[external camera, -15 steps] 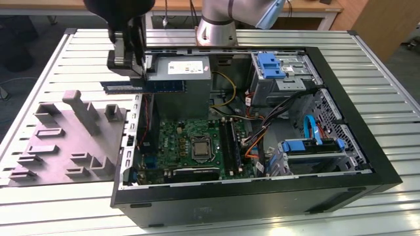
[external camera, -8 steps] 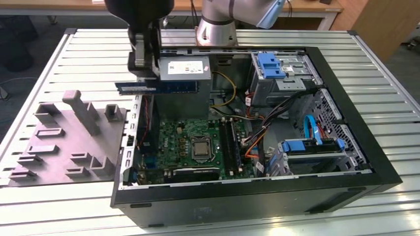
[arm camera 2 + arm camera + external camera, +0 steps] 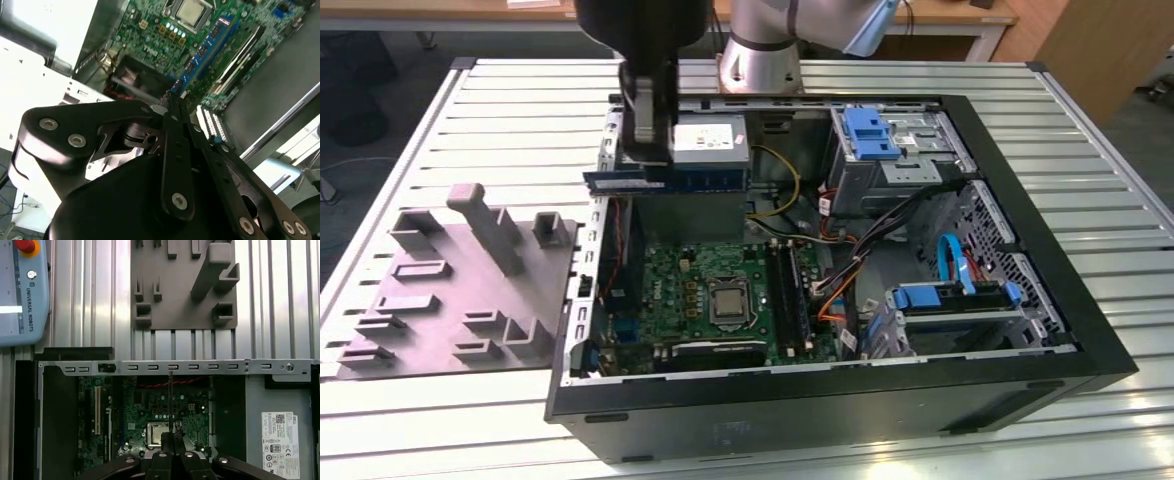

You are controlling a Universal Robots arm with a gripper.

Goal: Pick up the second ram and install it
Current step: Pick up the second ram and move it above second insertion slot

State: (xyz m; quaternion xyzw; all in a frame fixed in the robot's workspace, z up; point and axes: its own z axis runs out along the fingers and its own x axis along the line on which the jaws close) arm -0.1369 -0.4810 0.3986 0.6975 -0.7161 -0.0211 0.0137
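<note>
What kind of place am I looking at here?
Probably a robotics lab bench for computer assembly: an open computer case lies on a slatted metal table, a grey moulded fixture sits beside it, and the gripper holds the second ram above the case.

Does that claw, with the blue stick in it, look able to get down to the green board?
Probably yes: the case lies open, and the claw holds the second ram above the green board with nothing between them; the cables lie aside.
</note>
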